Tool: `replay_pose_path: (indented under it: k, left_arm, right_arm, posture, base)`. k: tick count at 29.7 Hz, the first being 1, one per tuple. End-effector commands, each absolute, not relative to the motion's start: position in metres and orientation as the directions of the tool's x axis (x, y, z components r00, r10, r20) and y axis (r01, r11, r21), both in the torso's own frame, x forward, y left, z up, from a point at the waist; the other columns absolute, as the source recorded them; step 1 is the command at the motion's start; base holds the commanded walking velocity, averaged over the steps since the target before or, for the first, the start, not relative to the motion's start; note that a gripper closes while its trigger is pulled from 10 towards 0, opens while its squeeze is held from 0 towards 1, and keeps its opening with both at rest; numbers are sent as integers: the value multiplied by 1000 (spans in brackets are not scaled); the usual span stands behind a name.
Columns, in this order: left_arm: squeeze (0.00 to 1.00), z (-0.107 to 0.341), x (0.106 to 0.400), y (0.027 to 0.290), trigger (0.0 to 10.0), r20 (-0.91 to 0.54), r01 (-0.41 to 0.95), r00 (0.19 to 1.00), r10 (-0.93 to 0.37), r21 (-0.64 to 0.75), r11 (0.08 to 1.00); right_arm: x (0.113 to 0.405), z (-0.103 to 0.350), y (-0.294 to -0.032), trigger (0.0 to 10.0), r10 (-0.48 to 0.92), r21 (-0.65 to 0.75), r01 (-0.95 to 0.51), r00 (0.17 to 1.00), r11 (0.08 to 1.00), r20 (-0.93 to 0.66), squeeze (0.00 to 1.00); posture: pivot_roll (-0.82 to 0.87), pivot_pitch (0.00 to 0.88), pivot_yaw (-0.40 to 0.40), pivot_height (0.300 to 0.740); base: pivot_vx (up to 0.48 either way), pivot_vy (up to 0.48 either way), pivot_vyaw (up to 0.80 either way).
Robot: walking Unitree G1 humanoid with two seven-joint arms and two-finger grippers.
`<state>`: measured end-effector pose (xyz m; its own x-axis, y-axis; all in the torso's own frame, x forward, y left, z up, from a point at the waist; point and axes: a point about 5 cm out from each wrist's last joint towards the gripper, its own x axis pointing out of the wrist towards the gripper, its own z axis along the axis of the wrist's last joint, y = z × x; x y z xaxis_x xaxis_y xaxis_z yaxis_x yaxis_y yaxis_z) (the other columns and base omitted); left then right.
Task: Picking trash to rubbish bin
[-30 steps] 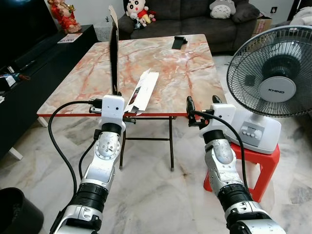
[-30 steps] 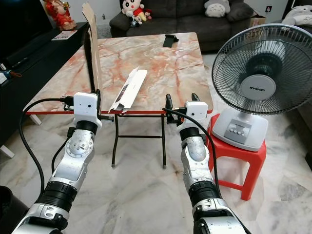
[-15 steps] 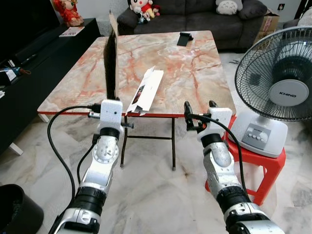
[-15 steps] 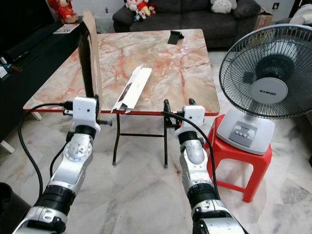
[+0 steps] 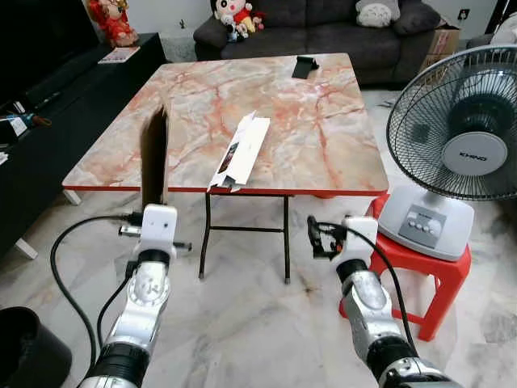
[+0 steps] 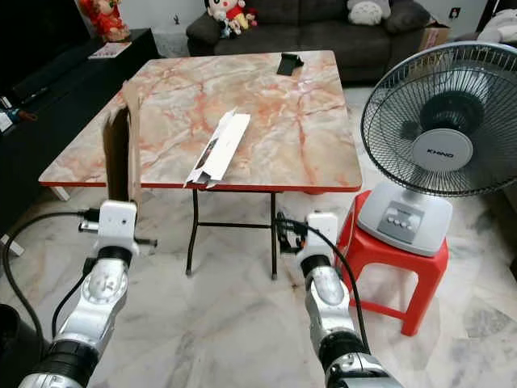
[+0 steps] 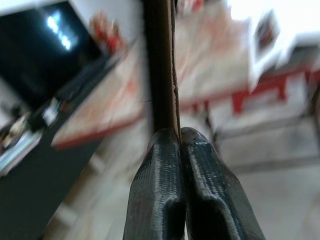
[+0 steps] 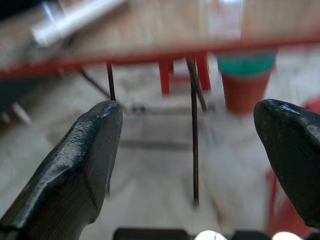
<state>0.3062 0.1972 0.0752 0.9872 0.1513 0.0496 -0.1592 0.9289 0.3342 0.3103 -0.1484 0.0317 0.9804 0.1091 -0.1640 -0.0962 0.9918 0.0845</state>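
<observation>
A flat brown cardboard sheet (image 5: pixel 153 162) stands upright in front of the table's near-left edge, and my left gripper (image 5: pixel 153 206) is shut on its lower end. In the left wrist view the two fingertips (image 7: pixel 161 150) press together on the cardboard's edge (image 7: pixel 161 65). My right gripper (image 5: pixel 327 234) hangs open below the table's front edge, with nothing between its fingers (image 8: pixel 85 150). A long white carton (image 5: pixel 241 151) lies on the marble table (image 5: pixel 323 137) near the front. The black rubbish bin (image 5: pixel 24 347) is on the floor at my near left.
A standing fan (image 5: pixel 456 137) sits on a red stool (image 5: pixel 440 267) to the right. A small black object (image 5: pixel 305 66) lies at the table's far edge. A dark sofa is behind the table. A black TV cabinet (image 5: pixel 48 105) runs along the left. Marble floor lies open in front.
Both arms have dropped lower and drawn back from the table. The left gripper carried the cardboard down and to the left, still shut on it. The right gripper stayed open.
</observation>
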Motion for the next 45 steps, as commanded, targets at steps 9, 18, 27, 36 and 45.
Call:
replay_pose_path:
  k: [9, 18, 27, 36, 45]
  left_arm:
    - [0, 13, 262, 243, 10000, -207, -194, 931, 301, 416, 888]
    - [0, -24, 236, 245, 10000, -409, -123, 862, 298, 403, 907]
    - [0, -55, 203, 251, 10000, -628, -160, 701, 338, 323, 933]
    - [0, -60, 195, 251, 10000, -662, -176, 671, 335, 296, 939]
    - [0, -62, 194, 248, 10000, -670, -174, 668, 323, 282, 944]
  right_arm:
    - [262, -26, -168, 10000, 52, 62, -25, 881, 998, -471, 0]
    - [228, -56, -169, 10000, 47, 65, -8, 778, 998, -626, 0]
    - [190, -80, -173, 10000, 12, 22, 7, 658, 1000, -753, 0]
    - [180, -85, -174, 10000, 2, 13, 14, 634, 1000, -773, 0]
    - [185, -82, -175, 10000, 4, 11, 7, 644, 1000, -765, 0]
  posture:
    - [5, 19, 68, 740]
    - [9, 18, 63, 740]
    - [20, 11, 63, 740]
    - [16, 21, 63, 740]
    - [11, 20, 64, 740]
  base:
    - [0, 0, 0]
    - [0, 0, 0]
    - [0, 0, 247]
    - [0, 0, 800]
    - [0, 0, 800]
